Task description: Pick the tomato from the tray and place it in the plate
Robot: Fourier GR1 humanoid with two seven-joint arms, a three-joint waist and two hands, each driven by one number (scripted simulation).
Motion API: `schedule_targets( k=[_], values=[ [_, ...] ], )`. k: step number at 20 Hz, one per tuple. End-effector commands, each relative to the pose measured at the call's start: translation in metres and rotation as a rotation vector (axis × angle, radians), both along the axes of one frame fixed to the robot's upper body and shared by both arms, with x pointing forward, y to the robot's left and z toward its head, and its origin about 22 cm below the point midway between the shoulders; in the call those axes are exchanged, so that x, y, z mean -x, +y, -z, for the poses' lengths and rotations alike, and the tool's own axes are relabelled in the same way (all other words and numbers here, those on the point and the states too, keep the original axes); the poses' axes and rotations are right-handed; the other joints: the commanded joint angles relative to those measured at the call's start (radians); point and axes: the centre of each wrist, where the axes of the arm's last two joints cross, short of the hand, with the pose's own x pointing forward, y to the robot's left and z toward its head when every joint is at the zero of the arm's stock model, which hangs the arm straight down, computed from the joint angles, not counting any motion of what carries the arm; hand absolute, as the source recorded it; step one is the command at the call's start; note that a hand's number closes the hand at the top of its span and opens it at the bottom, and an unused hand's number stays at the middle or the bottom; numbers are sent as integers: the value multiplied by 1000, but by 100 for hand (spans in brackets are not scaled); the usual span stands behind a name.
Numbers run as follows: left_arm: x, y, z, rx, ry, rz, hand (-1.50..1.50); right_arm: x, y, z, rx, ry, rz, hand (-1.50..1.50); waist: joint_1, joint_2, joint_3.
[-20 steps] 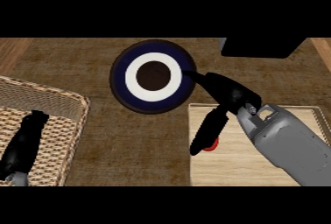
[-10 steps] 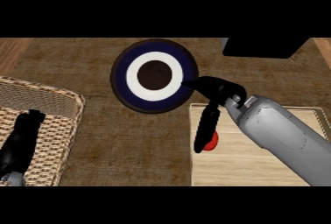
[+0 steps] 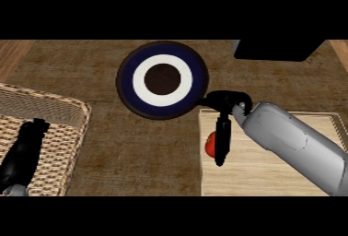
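Red tomato (image 3: pixel 211 144) now against the right robot hand (image 3: pixel 223 133), fingers not closed round it.

**Tomato at the tray's left edge, plate just beyond**

The red tomato (image 3: pixel 212 143) lay on the pale wooden tray (image 3: pixel 272 177), close to its left rim, partly hidden. The round plate (image 3: pixel 162 80), dark blue with a white ring and a brown centre, sat flat on the tabletop (image 3: pixel 136 152), just short of the tray's upper-left corner and holding nothing.

Pale smooth wood tray (image 3: pixel 272 175) — woven wicker basket (image 3: pixel 61 115) — glossy tomato (image 3: pixel 211 144)
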Motion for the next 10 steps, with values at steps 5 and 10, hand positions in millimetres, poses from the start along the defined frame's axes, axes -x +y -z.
schedule_targets(
  k=[5, 10],
  values=[
    [9, 11, 12, -25, -228, 118, 0, -7, -11, 16, 121, 121, -78, -150, -15, -5, 2],
    [6, 11, 11, -37, -227, 114, 0, -6, -7, 29, 129, 154, -107, -150, -23, -4, 2]
  ],
)
